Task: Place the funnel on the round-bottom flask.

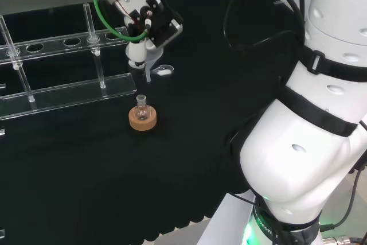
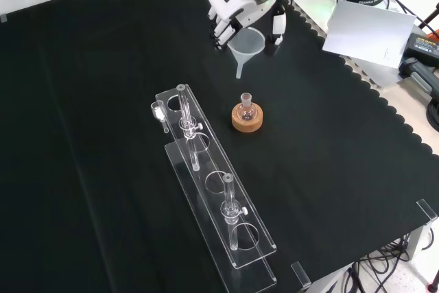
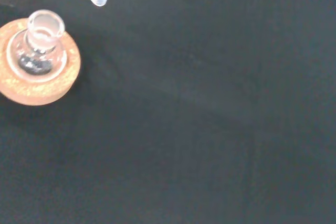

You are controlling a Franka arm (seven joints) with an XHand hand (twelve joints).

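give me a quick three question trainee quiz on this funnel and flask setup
1. True or false: the funnel already sits in the neck of the round-bottom flask.
2. What does the flask stand on? A) a red ribbed ring B) a cork ring C) the bare cloth
3. In the front view, what clear item stands to the left of the flask?

Key:
1. False. The robot hand holds the funnel in the air, its stem tip short of the flask neck.
2. B, the cork ring.
3. The clear rack with round holes and upright posts.
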